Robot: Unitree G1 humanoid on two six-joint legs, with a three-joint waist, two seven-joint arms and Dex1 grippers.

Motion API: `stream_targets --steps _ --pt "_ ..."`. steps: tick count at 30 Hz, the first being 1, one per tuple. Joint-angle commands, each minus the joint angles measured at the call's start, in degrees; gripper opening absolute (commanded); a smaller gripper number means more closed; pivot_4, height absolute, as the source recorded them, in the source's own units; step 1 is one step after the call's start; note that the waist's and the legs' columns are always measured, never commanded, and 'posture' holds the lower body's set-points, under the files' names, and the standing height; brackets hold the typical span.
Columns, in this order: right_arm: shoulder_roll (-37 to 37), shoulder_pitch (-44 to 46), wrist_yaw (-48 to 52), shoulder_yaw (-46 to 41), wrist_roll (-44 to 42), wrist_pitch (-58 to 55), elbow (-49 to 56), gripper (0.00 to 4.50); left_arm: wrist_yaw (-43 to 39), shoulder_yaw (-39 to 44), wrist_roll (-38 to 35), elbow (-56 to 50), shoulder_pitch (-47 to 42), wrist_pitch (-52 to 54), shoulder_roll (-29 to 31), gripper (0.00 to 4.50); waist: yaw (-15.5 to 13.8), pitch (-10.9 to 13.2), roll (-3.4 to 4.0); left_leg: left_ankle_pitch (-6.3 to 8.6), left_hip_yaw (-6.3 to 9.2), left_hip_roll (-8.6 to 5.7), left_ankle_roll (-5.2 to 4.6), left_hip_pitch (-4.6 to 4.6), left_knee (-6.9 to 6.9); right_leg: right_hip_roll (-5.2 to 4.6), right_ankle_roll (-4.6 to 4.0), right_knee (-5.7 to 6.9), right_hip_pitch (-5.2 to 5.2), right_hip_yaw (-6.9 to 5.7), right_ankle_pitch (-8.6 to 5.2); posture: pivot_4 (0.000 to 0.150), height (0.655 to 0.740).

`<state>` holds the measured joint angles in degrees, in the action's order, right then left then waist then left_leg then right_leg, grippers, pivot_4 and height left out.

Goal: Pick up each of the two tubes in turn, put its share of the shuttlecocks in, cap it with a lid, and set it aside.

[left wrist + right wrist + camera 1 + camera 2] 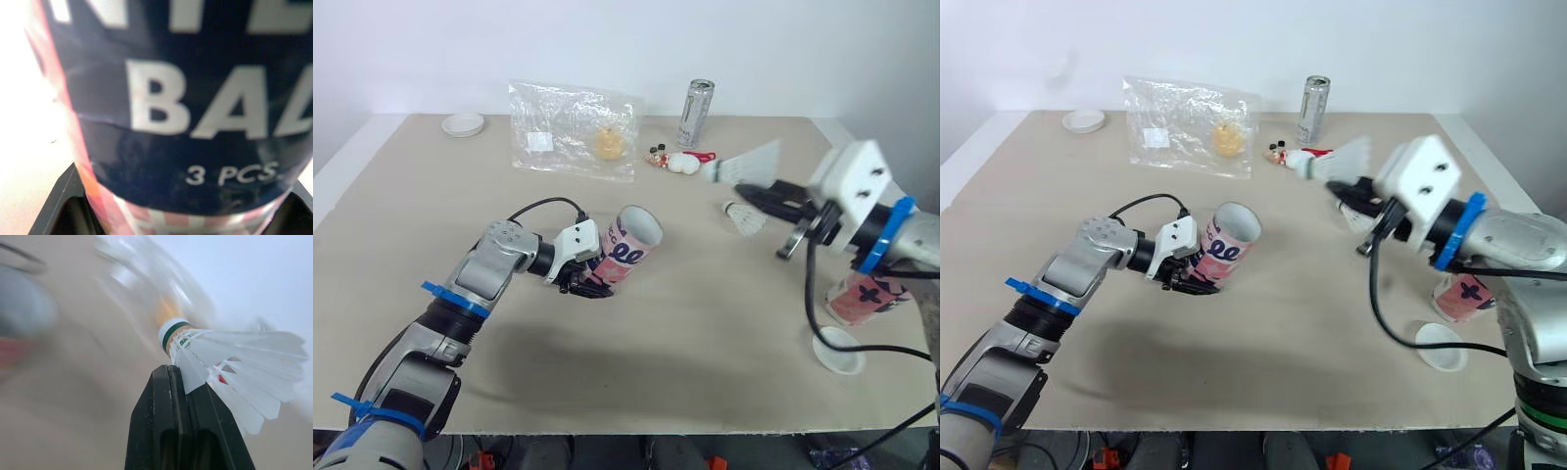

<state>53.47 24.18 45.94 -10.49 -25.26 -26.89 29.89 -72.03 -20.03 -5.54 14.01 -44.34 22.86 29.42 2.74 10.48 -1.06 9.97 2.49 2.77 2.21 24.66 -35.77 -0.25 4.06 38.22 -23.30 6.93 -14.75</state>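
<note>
The pink tube, clamped near its base by the left gripper, tilts its mouth toward two o'clock. There the right gripper pinches a shuttlecock by its thin feathers alone, so it could twist or slip and miss the rim. The second tube, at three o'clock, is half hidden behind the right arm, and its contents cannot be seen.
</note>
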Motion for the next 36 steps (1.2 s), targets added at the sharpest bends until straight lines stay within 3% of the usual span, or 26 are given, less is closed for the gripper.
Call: stream_targets --steps 1,11,19,20,22,24,25,29,32,36 --pt "0.6 4.5 6.9 7.3 5.2 11.0 0.4 0.03 -0.2 0.1 0.2 -0.1 -1.7 -0.2 -0.4 2.90 0.0 0.0 0.01 0.00 -0.03 -0.01 0.00 0.02 -0.03 -0.01 0.03 0.00 -0.02 0.02 0.01 0.150 0.7400" --pt "-2.4 14.0 18.1 18.2 14.3 29.6 -13.3 0.03 0.2 0.4 0.6 -2.4 -1.6 0.1 0.2 2.90 0.0 0.0 -0.01 0.00 0.00 -0.02 0.00 0.07 -0.06 -0.03 0.02 -0.01 -0.05 -0.02 0.02 0.150 0.7400" --pt "-7.0 19.4 21.7 21.7 16.9 36.3 -21.1 0.03 1.3 0.7 0.1 -4.9 -0.1 1.6 0.7 2.90 0.0 0.0 -0.01 0.00 0.02 -0.01 0.00 0.08 -0.05 -0.03 0.01 0.01 -0.06 -0.03 0.01 0.150 0.7400" --pt "-7.3 19.8 22.3 21.9 16.5 36.2 -21.6 0.52 1.4 0.8 0.1 -5.1 -0.1 1.8 0.8 2.90 0.0 0.1 0.00 0.00 0.02 -0.01 0.00 0.08 -0.05 -0.03 0.00 0.01 -0.05 -0.03 0.01 0.150 0.7400" --pt "-7.8 20.2 23.2 21.6 15.2 35.2 -22.0 1.07 1.6 0.9 0.0 -5.5 0.2 2.1 0.9 2.90 0.0 0.1 0.00 0.00 0.02 -0.01 0.00 0.08 -0.06 -0.03 0.00 0.01 -0.05 -0.03 0.01 0.150 0.7400" --pt "-8.3 20.3 23.5 20.9 13.7 33.5 -21.6 2.18 1.8 1.0 -0.1 -6.1 0.6 2.4 1.2 2.90 0.0 0.1 0.00 0.00 0.03 -0.01 0.00 0.07 -0.06 -0.03 -0.02 0.02 -0.04 -0.04 0.02 0.150 0.7400" --pt "-8.3 20.3 23.6 20.5 13.1 32.7 -21.3 2.40 1.8 1.0 -0.2 -6.4 0.8 2.6 1.3 2.90 0.0 0.0 0.00 0.00 0.04 -0.01 0.00 0.07 -0.05 -0.03 -0.03 0.02 -0.04 -0.04 0.02 0.150 0.7400" --pt "-9.4 19.2 21.1 16.8 7.3 24.5 -18.9 4.49 1.9 1.0 -0.2 -7.1 1.5 2.9 1.3 2.90 0.0 0.0 0.00 0.00 0.04 -0.01 0.00 0.07 -0.06 -0.03 -0.34 0.02 -0.03 -0.04 0.21 0.150 0.7400" --pt "-9.8 17.0 15.1 11.0 1.8 13.2 -18.0 4.49 2.0 1.1 -0.3 -7.3 1.6 3.0 1.5 2.90 0.0 0.0 0.00 0.00 0.08 -0.01 0.00 0.07 -0.06 -0.03 -0.34 0.05 -0.03 -0.07 0.21 0.150 0.7400" --pt "-10.0 11.9 9.2 5.1 -1.1 6.4 -16.9 4.49 1.9 1.2 -0.3 -6.8 1.6 2.8 1.9 2.90 -0.2 0.0 -0.02 0.00 0.13 -0.02 0.00 0.11 -0.14 -0.06 -0.35 0.05 0.00 -0.14 0.21 0.150 0.7400"
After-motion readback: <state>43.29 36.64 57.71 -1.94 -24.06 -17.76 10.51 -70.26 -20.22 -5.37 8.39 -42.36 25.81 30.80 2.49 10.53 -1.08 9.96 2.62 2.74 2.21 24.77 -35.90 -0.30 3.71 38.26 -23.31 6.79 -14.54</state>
